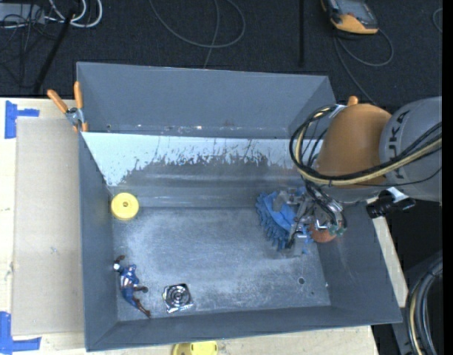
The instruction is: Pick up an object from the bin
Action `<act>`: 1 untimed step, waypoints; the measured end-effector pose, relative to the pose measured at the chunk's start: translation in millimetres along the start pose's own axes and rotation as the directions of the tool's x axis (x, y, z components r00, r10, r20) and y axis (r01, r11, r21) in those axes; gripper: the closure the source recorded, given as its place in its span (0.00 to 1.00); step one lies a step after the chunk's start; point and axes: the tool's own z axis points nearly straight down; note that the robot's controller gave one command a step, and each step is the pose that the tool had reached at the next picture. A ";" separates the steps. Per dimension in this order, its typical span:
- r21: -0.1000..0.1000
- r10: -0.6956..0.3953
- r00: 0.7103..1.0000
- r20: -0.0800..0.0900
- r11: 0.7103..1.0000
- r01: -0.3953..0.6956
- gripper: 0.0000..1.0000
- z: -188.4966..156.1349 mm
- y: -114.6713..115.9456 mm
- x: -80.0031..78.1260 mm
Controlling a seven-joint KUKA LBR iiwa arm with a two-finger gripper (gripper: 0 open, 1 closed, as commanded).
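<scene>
Presently the gripper [309,226] sits low at the right end of the bin [211,109], under the orange cover [352,143] and its looped cables [306,154]. Open or closed: cannot tell, since from this angle the mechanism reads as a dark tangle and the gap is hidden. Touching the gripper on the side away from the arm is a blue thing [274,214]. It looks soft, with a fringe or bristles fanning out from the gripper toward the bin's middle, and it lies on the floor near the foot of the back slope. Whether it is gripped or merely pressed against cannot be made out. A small reddish bit [324,234] shows just on the arm side of the gripper; tool part or loose item, unclear. Well apart from the gripper, across the floor, are three items. A yellow disc [125,206] lies by the far wall, about level with the gripper. A small blue-and-red figure [130,283] lies in the far front corner. A shiny metal piece [177,296], round, is just beside the figure on its gripper side.
</scene>
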 end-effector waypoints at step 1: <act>-0.001 0.192 0.981 -0.004 0.981 -0.192 1.00 8.7 12.3 4.0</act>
